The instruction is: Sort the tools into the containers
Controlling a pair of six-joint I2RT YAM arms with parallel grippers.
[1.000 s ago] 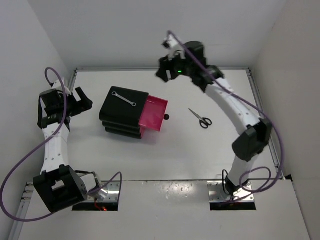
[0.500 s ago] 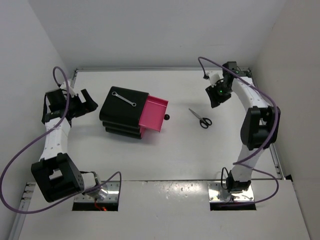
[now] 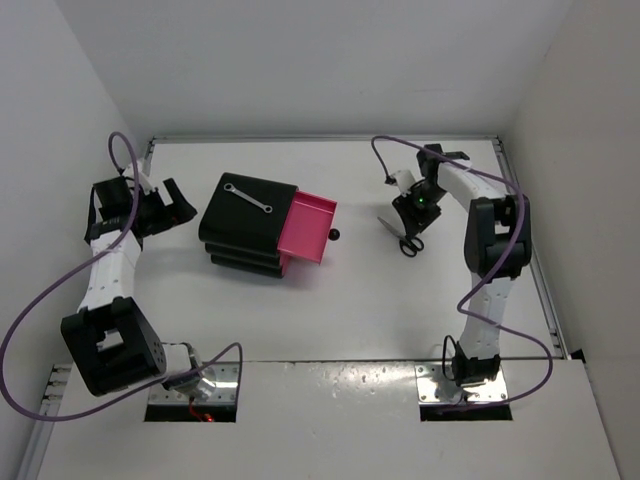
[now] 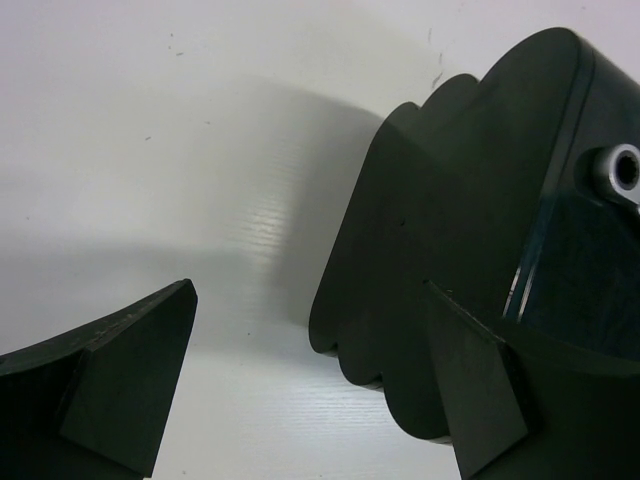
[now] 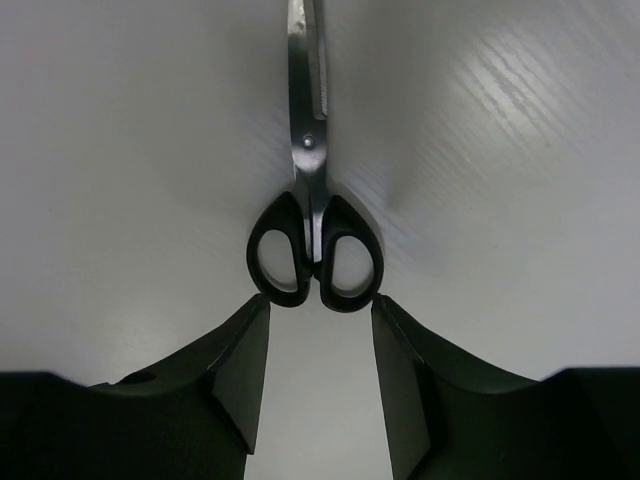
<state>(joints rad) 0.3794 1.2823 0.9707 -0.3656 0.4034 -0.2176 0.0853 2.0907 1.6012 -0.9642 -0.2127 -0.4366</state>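
Left gripper (image 4: 300,400) gapes empty just beside the black drawer unit (image 3: 240,240), silver wrench (image 3: 247,197) lying on top, pink drawer (image 3: 310,225) pulled out; right gripper (image 5: 318,325) half-spread, holding nothing, fingertips (image 5: 245,370) right at the scissors (image 5: 313,240) by their black handle loops

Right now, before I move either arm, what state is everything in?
Magenta-pink drawer with round black knob: pulled out, empty.
Slim silver wrench: lying flat on top of the black drawer unit.
Black-handled steel scissors: blades closed, flat on the table.
Left gripper: open, empty.
Right gripper: open, empty, tips just short of the scissors' handles.
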